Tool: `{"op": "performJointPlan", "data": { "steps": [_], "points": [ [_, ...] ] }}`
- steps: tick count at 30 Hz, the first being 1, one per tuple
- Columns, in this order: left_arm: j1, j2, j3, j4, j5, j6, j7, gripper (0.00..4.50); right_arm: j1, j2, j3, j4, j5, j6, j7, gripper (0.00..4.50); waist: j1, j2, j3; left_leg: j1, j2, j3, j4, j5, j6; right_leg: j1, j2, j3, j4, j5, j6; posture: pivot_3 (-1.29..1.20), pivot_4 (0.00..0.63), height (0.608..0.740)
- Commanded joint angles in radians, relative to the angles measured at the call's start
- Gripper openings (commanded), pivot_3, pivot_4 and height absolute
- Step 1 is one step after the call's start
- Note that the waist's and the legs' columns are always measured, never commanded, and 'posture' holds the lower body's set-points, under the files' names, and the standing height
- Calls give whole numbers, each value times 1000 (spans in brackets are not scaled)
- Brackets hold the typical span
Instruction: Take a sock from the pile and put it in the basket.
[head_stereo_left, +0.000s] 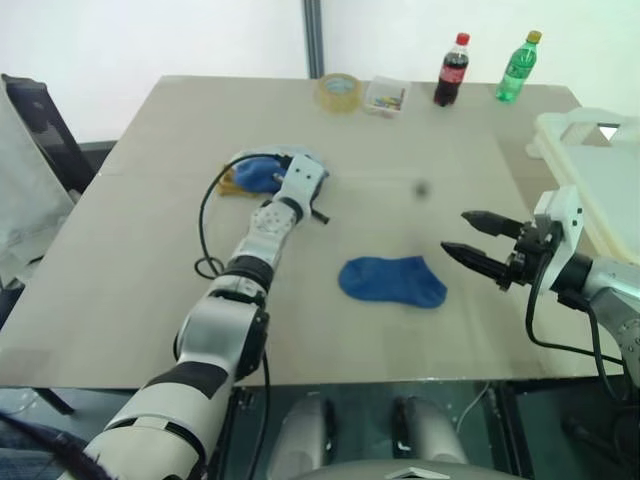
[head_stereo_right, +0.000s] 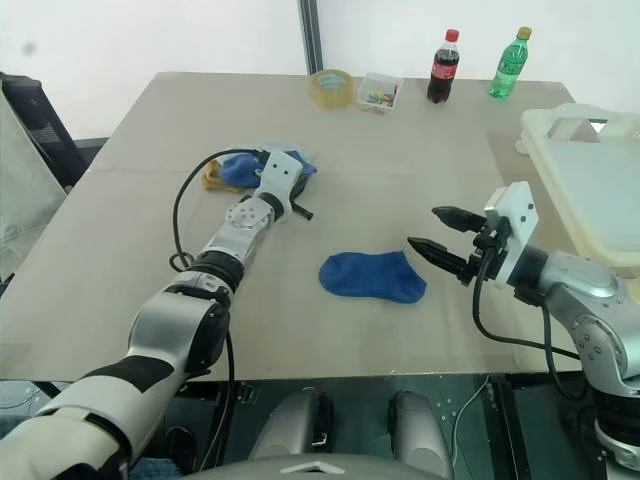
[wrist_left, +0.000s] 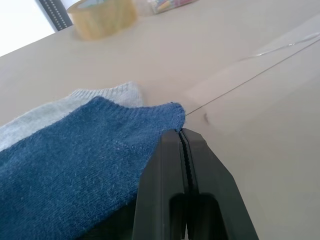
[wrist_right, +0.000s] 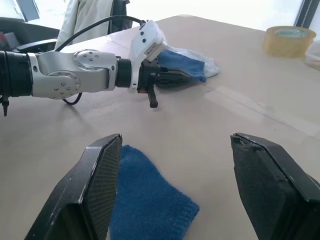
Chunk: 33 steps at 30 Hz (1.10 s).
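now left pincer (wrist_left: 182, 131) clamped on blue sock (wrist_left: 75, 165) in pile (head_stereo_left: 262, 172).

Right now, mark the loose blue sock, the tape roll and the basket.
loose blue sock (head_stereo_left: 392, 281): left eye view, mid-body.
tape roll (head_stereo_left: 339, 92): left eye view, top face.
basket (head_stereo_right: 560, 118): right eye view, rim by handle cut-out.

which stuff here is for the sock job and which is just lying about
For the job:
- pile, with the left gripper shut on its blue sock
- basket
- right gripper, open, by the loose blue sock

Lying about:
- tape
- small box
- cola bottle
- green bottle
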Motion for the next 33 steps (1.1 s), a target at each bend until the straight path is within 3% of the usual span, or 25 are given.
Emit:
{"op": "performJointPlan", "data": {
  "steps": [1,15,22,23,29,33],
  "points": [
    [-23,-19,0,-92,-10,-18,-36,44,-1,4,-26,-21,3,-24,-1,3586,0,0,0,0,0,0,0,0,0,0,0,0,0,0,0,0,150,740],
    [249,-226,-163,-667,-22,331,-222,44,-8,1,-29,-8,-13,-24,-15,3586,0,0,0,0,0,-2,0,0,0,0,0,1,0,0,0,0,150,740],
    [329,-264,-200,-857,-91,519,-311,44,24,-20,-53,-9,-29,-8,-36,3586,-3,0,0,1,1,-3,0,0,0,0,1,2,1,0,0,0,150,740],
    [342,-266,-204,-885,-106,540,-325,598,28,-22,-54,-8,-31,-7,-38,3586,-3,0,0,1,1,-3,0,0,0,0,1,2,1,0,0,0,150,740],
    [374,-238,-196,-1001,-146,617,-355,2919,45,-35,-48,34,-74,9,-63,3586,-2,0,0,1,0,-3,1,0,0,0,0,2,1,0,0,0,150,740],
    [374,-191,-80,-1117,-297,776,-398,2919,-17,-21,-21,152,-94,149,-167,3586,-3,0,0,2,1,-3,1,0,0,0,0,2,1,0,-1,0,150,740]
  ]
}}
